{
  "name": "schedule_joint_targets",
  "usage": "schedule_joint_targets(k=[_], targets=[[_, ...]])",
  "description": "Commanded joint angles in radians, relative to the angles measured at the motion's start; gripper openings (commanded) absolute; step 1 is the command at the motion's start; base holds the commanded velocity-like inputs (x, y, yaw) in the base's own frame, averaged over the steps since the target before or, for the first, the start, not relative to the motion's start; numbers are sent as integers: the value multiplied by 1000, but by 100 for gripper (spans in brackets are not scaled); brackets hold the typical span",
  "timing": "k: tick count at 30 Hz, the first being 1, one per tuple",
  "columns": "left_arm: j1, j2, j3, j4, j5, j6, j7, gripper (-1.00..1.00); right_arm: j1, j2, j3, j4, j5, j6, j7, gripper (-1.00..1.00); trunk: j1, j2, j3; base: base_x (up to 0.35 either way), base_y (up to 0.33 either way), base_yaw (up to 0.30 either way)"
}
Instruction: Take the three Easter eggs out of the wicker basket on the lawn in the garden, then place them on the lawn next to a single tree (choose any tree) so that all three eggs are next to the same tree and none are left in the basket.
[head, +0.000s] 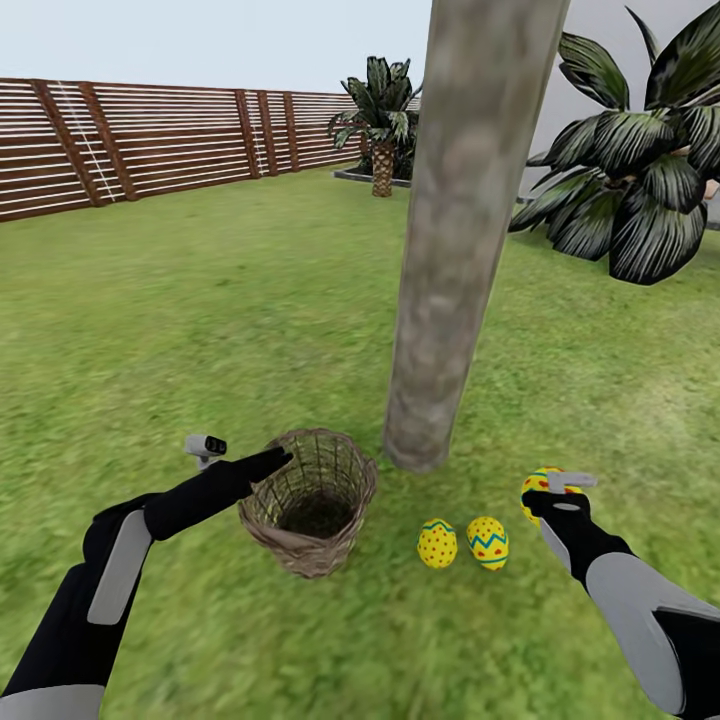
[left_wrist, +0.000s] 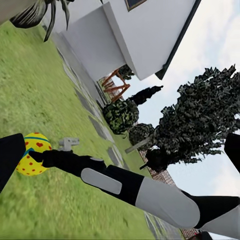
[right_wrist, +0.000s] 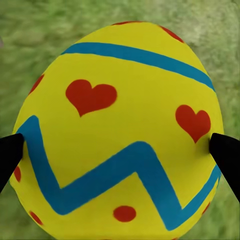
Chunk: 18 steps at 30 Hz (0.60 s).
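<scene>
wicker basket (head: 310, 500) seemingly empty beside two eggs (head: 437, 543); right pincer (head: 548, 492) clamped around third egg (head: 537, 489); left pincer's (head: 268, 464) grip unclear.

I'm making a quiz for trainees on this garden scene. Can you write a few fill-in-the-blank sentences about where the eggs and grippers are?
1. ____ Easter eggs lie on the lawn beside the tree.
2. The third egg is held by the ____ gripper.
3. The wicker basket holds ____ eggs.
4. The left gripper hovers at the rim of the ____.

Missing words: two; right; no; basket
</scene>
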Motion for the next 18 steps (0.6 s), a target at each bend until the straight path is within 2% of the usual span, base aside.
schedule_joint_targets(k=[1, 10, 15, 18], targets=[[-1, 0, -1, 0, 2, 5, -2, 100, 0, 1, -6, -2, 11, 7, 0, -100, 4, -8, -4, 0, 0, 0], [-1, 0, -2, -1, 2, 5, -2, 100, 0, 2, -6, 0, 11, 7, 2, -100, 38, -71, -32, 0, 0, 0], [-1, 0, 0, 0, 2, 5, -4, 100, 0, 2, -6, 0, 11, 6, 2, -100, 38, -71, -32, 0, 0, 0], [-1, 0, 0, -1, 2, 5, -3, 100, 0, 2, -5, -1, 11, 6, 4, -100, 38, -71, -32, 0, -225, 0]])
